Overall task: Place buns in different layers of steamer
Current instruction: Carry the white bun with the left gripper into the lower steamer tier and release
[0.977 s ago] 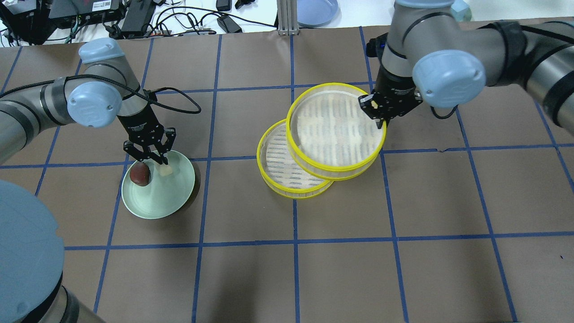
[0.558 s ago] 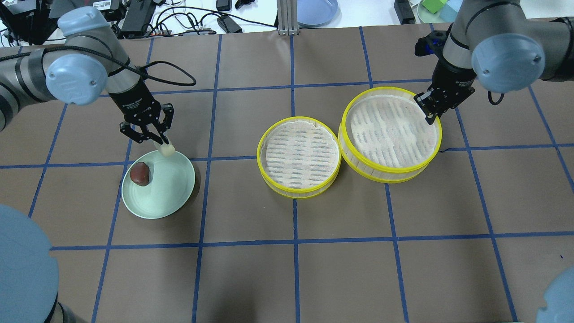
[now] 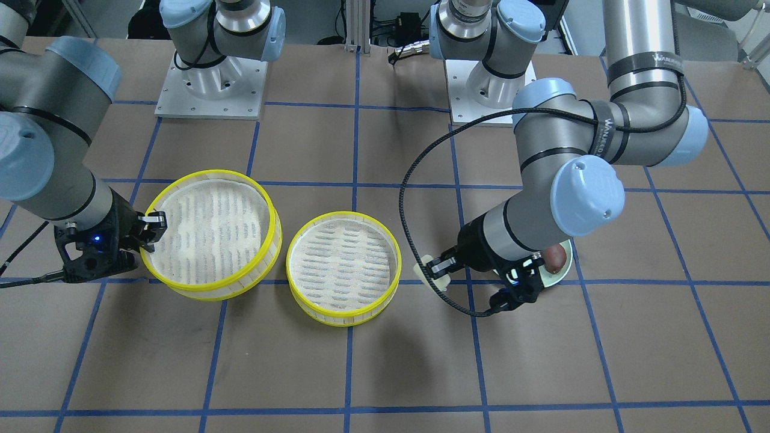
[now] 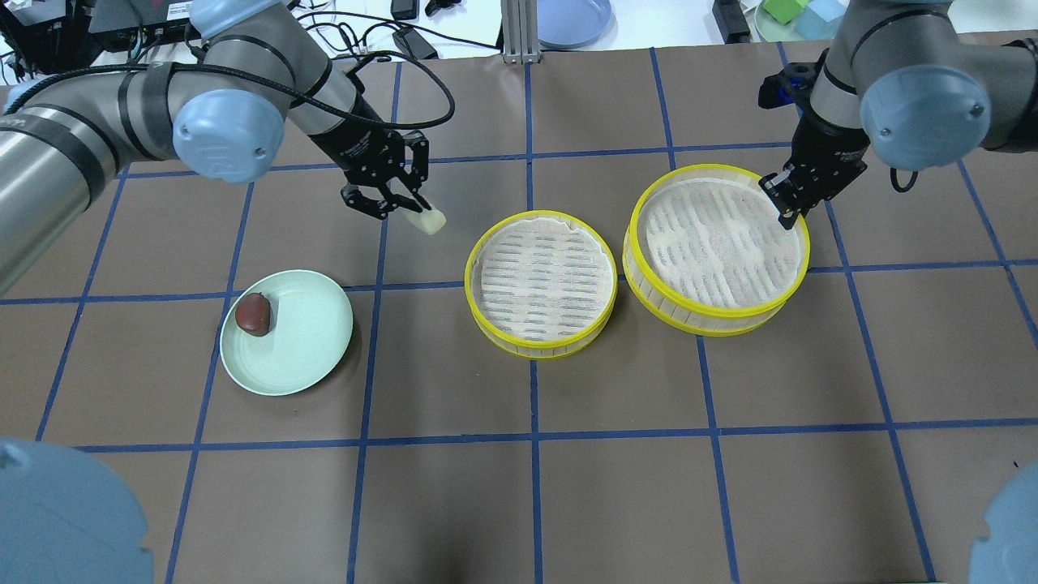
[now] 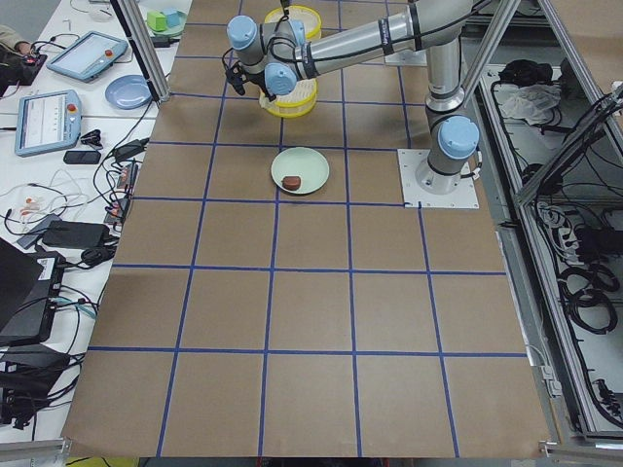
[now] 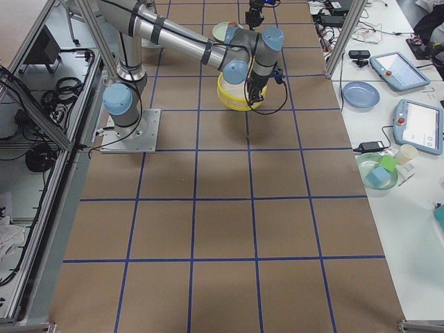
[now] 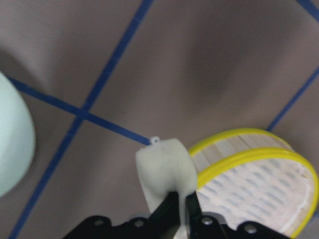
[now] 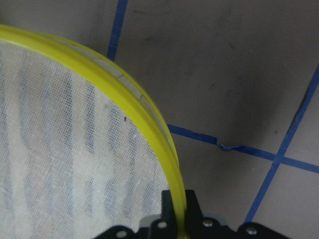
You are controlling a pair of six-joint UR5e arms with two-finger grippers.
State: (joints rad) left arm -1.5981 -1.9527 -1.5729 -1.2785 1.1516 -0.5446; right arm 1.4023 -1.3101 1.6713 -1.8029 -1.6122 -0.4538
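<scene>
My left gripper [image 4: 405, 208] is shut on the cream-yellow bun [image 4: 429, 220] and holds it above the table, between the pale green plate [image 4: 312, 341] and the nearer steamer layer [image 4: 541, 283]. In the left wrist view the bun [image 7: 164, 169] sits pinched between the fingers, with that layer [image 7: 254, 184] just beyond. The reddish-brown bun [image 4: 253, 314] lies on the plate's left side. My right gripper [image 4: 785, 212] is shut on the far rim of the second steamer layer [image 4: 717, 247], which it holds in the air beside the first. The right wrist view shows the yellow rim [image 8: 149, 134] between the fingers.
A blue plate [image 4: 572, 18], cables and green and blue blocks lie beyond the table's far edge. The table [image 4: 535, 487] is brown with a blue tape grid.
My left gripper lifted the cream bun off the plate and carried it right toward the steamer layers. My right gripper moved the upper layer off the lower one and holds it in the air to the right.
</scene>
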